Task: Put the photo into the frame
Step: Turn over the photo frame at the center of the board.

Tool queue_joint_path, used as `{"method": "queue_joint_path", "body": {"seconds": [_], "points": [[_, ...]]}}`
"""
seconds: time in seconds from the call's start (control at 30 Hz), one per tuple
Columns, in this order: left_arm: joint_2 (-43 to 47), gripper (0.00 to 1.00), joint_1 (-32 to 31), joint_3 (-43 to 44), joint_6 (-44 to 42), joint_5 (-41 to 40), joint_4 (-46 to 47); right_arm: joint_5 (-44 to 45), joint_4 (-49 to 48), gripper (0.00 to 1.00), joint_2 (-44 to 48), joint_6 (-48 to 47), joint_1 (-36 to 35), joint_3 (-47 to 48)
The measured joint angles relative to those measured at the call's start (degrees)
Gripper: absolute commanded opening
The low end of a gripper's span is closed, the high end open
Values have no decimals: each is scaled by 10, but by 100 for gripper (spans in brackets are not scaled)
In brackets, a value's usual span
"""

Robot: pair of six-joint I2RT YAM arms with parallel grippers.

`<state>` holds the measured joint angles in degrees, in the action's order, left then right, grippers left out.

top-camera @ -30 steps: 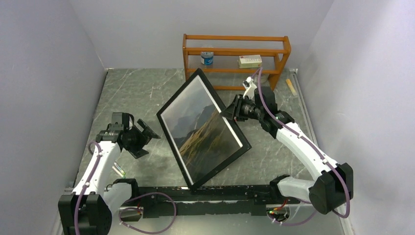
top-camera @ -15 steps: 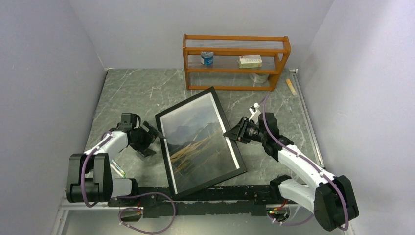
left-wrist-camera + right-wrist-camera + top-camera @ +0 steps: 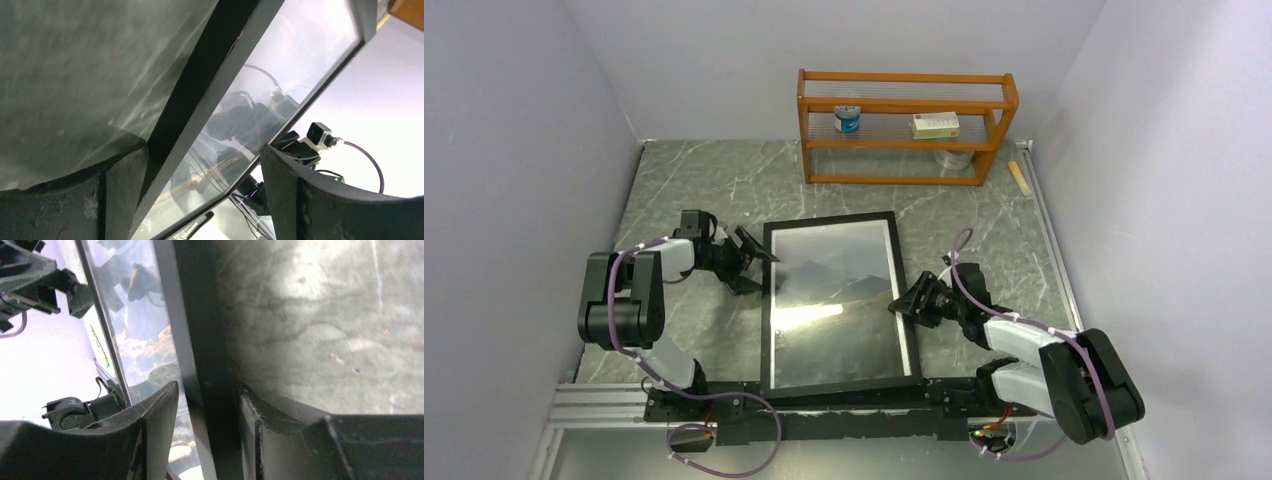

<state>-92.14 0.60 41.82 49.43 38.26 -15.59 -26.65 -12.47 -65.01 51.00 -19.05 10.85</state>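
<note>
The black frame [image 3: 767, 310] lies flat on the marble table in the top view, front face up. Behind its glass sits the photo [image 3: 834, 300] of grey mountains and a tan hillside. My left gripper [image 3: 754, 262] is at the frame's upper left edge and wide open. That black edge [image 3: 200, 90] runs between its fingers [image 3: 125, 190] without being clamped. My right gripper [image 3: 902, 303] straddles the frame's right edge [image 3: 200, 315]. Its jaws are open, with a gap showing between the left finger [image 3: 160, 420] and the frame.
An orange-brown shelf rack [image 3: 906, 125] stands at the back with a can [image 3: 847, 118] and a small box [image 3: 934, 125] on it. A wooden strip [image 3: 1020, 178] lies at the back right. The arms' base rail [image 3: 844, 400] runs along the near edge.
The frame, tilted up in my right gripper before, has come down flat and turned square to the table. The right jaws have loosened. My left gripper moved in to the frame's left edge.
</note>
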Motion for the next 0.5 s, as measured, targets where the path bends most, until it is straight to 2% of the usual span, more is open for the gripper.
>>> {"method": "queue_joint_path", "body": {"seconds": [0.13,0.27,0.5], "points": [[-43,87,1,43,-13,13,12,-22,-53,56,-50,7,6,11],[-80,86,3,84,-18,19,29,-33,-71,67,-98,10,8,43],[-120,86,0,151,-28,14,10,20,5,83,-122,-25,7,124]]}}
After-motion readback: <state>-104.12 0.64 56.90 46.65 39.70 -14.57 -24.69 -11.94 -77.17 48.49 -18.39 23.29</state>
